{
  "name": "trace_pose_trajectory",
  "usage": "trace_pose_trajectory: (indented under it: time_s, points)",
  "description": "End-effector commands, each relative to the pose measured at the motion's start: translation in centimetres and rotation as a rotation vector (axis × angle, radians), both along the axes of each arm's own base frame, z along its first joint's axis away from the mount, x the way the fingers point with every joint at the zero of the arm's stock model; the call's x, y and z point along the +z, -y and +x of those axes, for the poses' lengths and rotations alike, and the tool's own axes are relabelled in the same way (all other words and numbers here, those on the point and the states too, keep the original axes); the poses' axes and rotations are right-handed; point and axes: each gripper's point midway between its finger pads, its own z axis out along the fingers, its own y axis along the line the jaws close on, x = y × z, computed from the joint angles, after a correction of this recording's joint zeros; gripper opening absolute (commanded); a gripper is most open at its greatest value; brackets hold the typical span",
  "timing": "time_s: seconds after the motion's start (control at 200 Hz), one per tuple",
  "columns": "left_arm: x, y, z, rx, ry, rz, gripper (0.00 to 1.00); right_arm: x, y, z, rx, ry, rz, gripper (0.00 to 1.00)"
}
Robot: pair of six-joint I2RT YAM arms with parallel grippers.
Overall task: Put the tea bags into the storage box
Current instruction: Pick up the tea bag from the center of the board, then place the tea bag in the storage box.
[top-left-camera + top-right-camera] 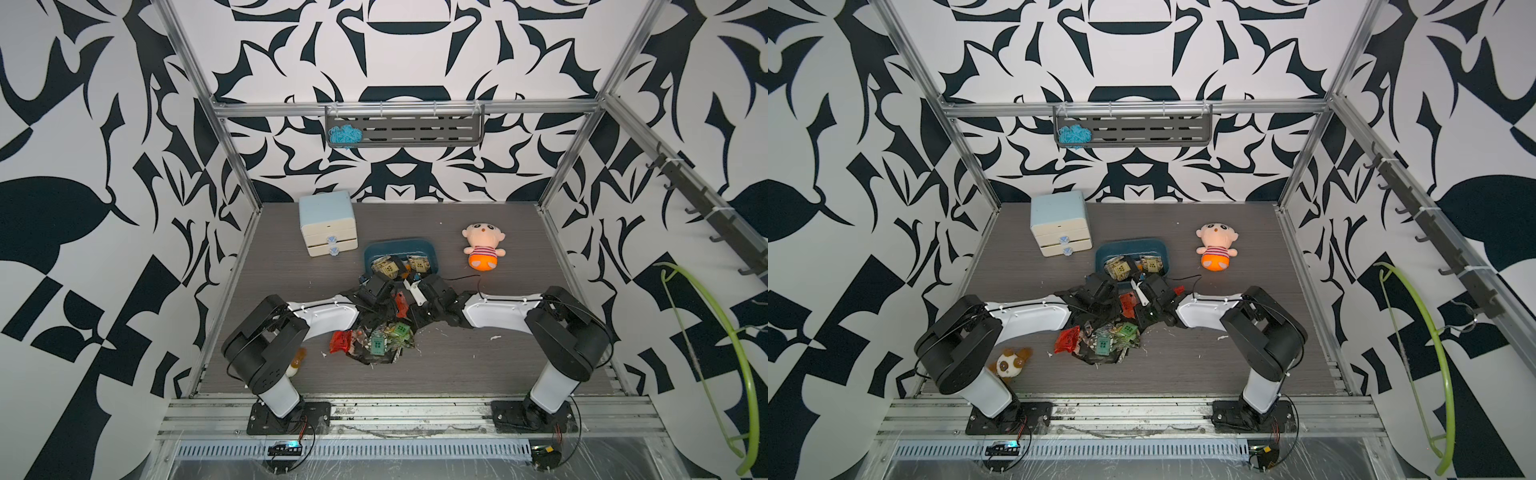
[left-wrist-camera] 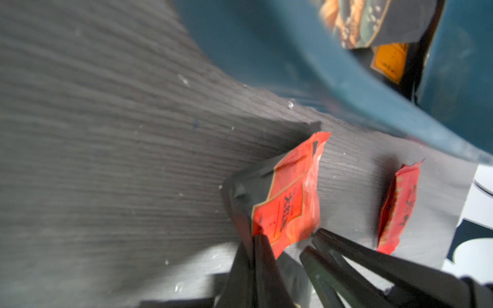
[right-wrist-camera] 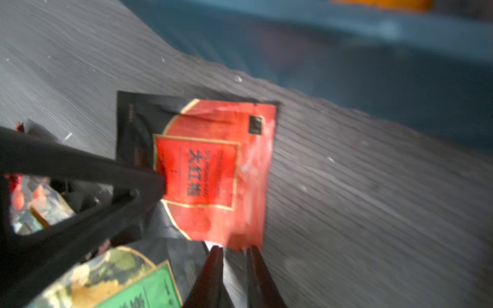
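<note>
Behind tea bags (image 1: 378,340): storage box (image 1: 399,245), flanked by cabinet (image 1: 328,220), doll (image 1: 483,247).

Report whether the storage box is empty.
Not empty: the storage box already holds tea bags, their beige labels showing in both top views.

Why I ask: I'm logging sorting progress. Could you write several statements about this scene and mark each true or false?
1. The storage box already holds tea bags. True.
2. The left tool is shut on a red tea bag. True.
3. The loose pile of tea bags lies behind the box. False: it lies in front of it.
4. The plush doll sits in the box. False: it lies on the table beside it.
</note>
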Motion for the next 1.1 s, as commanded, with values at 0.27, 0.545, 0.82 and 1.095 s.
trace_pose_trajectory:
  time_s: [0.27, 0.545, 0.82, 1.095]
  points:
    - [5.6, -1.4, -1.4, 0.012, 0.082, -0.068, 0.0, 5.9, 5.3, 2.9, -0.266, 0.315, -0.021, 0.38]
    - [12.9, -2.0, -0.6, -0.014, 0.258, -0.08, 0.0, 8.0, 8.8, 3.1, -0.421, 0.423, -0.018, 0.41]
    - [15.8, 0.0, 4.6, -0.072, 0.34, 0.037, 0.0, 7.9, 8.4, 3.2, -0.405, 0.42, -0.009, 0.42]
    - [13.3, 4.2, 9.9, -0.138, 0.256, 0.017, 0.0, 7.7, 8.7, 3.6, -0.413, 0.417, -0.017, 0.43]
